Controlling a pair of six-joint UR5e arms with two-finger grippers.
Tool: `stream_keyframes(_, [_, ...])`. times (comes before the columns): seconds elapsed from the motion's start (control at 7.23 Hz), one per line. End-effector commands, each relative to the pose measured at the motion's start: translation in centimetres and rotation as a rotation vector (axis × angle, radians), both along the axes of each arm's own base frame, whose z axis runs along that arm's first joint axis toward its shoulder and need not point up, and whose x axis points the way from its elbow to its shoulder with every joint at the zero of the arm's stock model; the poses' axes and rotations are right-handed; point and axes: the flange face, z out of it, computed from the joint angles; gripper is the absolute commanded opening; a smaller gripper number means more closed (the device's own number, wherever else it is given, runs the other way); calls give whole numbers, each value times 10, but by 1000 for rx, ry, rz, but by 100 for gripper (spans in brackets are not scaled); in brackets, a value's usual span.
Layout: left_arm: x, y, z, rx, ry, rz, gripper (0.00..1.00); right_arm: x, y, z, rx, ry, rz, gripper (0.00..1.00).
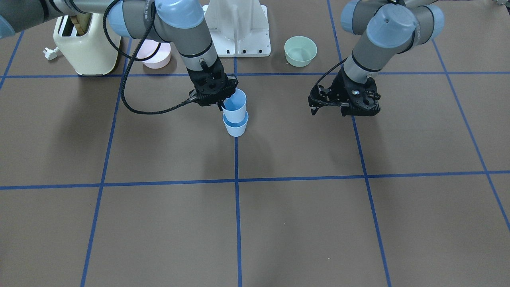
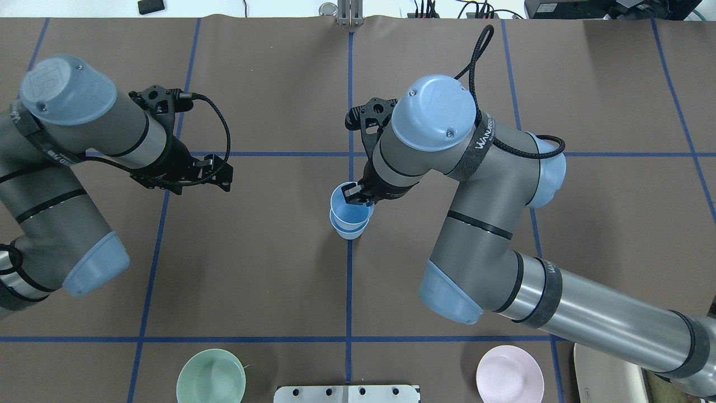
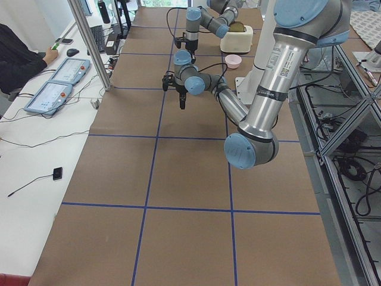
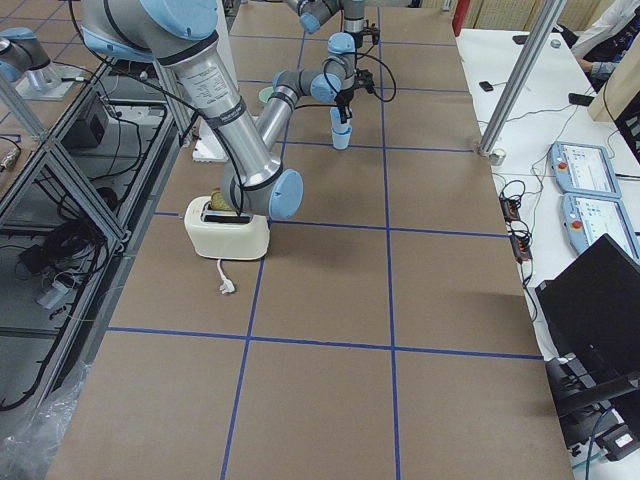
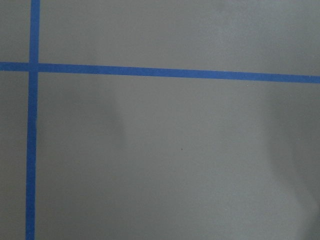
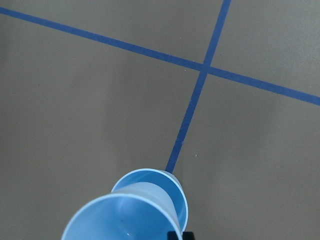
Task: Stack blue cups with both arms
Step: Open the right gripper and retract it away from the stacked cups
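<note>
Upper blue cup (image 1: 236, 104) clamped at rim by R gripper (image 1: 220, 104), so base drops free into lower blue cup (image 1: 236, 126), stood on centre tape line (image 1: 237, 159); nested partway. L gripper (image 2: 224, 174) held aside, spread, empty.

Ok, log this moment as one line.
right gripper: shut on upper blue cup | stack: upper partly inside lower blue cup | left gripper: open, empty

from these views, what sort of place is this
Probably a robotics lab workcell, not a home: a table gridded with blue tape, control pendants on a side desk, an operator seated there.
</note>
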Motion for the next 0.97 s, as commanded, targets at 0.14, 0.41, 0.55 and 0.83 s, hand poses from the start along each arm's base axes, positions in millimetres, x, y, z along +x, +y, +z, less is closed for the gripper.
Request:
stream_keyframes(0.14, [-2, -2, 1, -1, -1, -5, 99, 8, -9, 1, -2, -2, 17, 100])
stream_keyframes(0.41, [-31, -15, 15, 9, -6, -4, 99, 57, -58, 10, -8, 7, 102, 100])
stream_keyframes(0.55, [-56, -25, 28, 21, -15, -4, 99, 79, -77, 30, -29, 22, 147, 100])
stream_keyframes(0.83, [-106, -42, 61, 86, -41, 29, 99, 147, -119, 88, -52, 46, 266, 100])
